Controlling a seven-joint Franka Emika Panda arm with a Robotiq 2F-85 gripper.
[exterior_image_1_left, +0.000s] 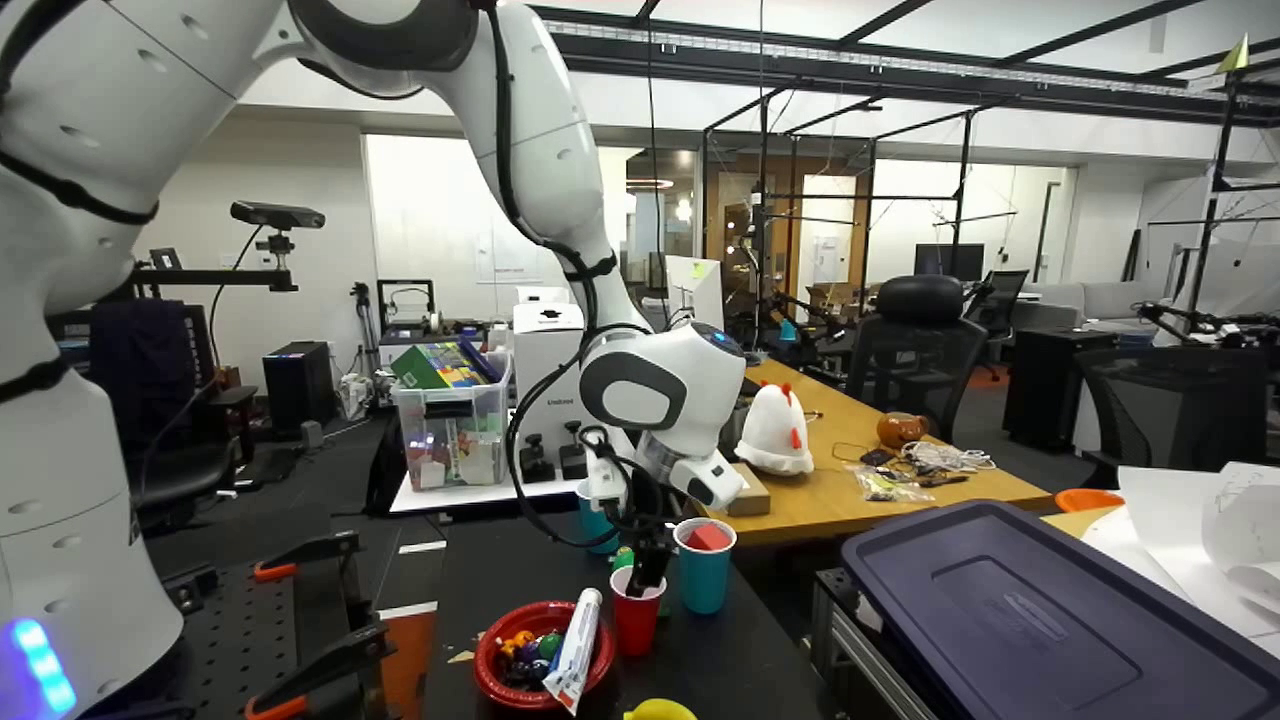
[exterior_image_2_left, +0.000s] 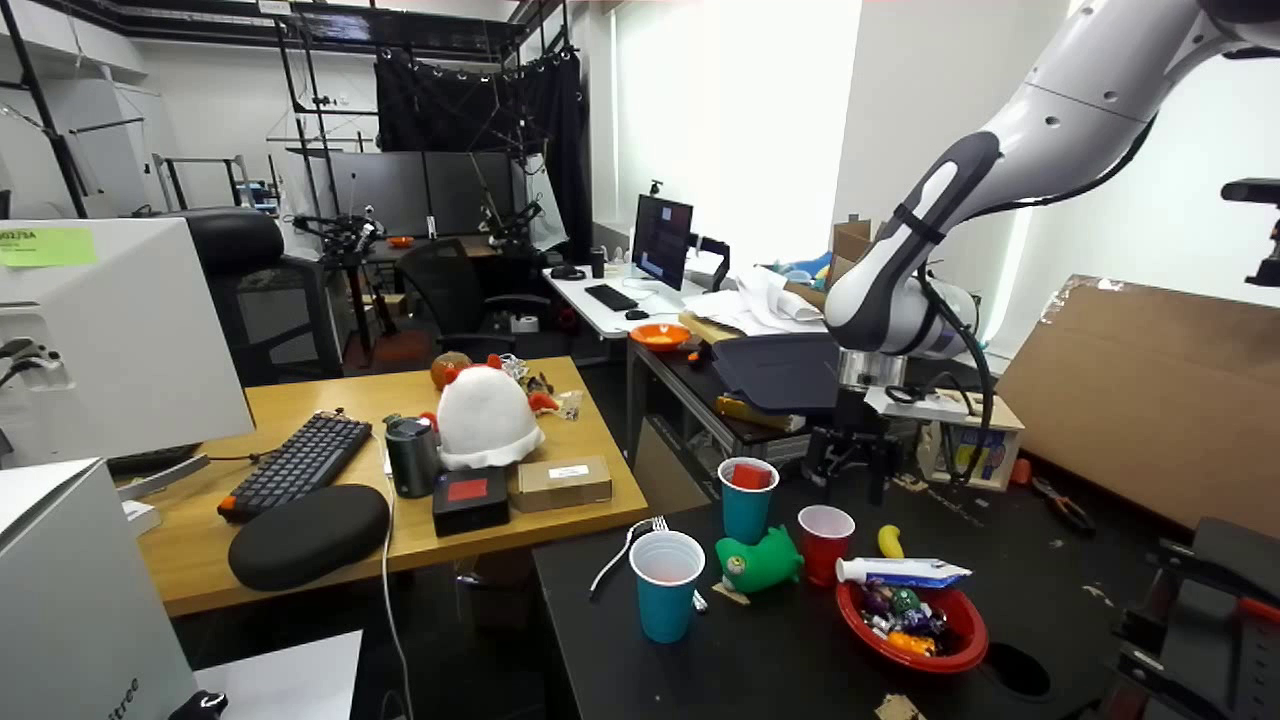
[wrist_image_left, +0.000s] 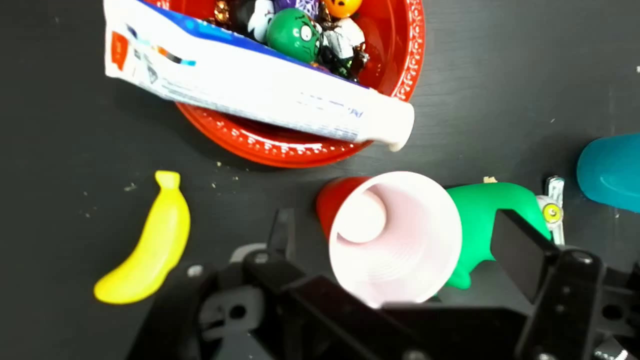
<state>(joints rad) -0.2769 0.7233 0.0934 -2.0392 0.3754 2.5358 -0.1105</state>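
Plainly, the tapered, white-lined red plastic cup stands upright, long axis vertical, mouth upward; the black end effector hangs nearby, jaws apart.

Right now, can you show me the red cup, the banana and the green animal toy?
Red cup (exterior_image_2_left: 825, 557): in an exterior view, on its red outer side.
Banana (wrist_image_left: 160, 245): in the wrist view, on the middle of its yellow body.
Green animal toy (exterior_image_2_left: 765, 563): in an exterior view, on its body.
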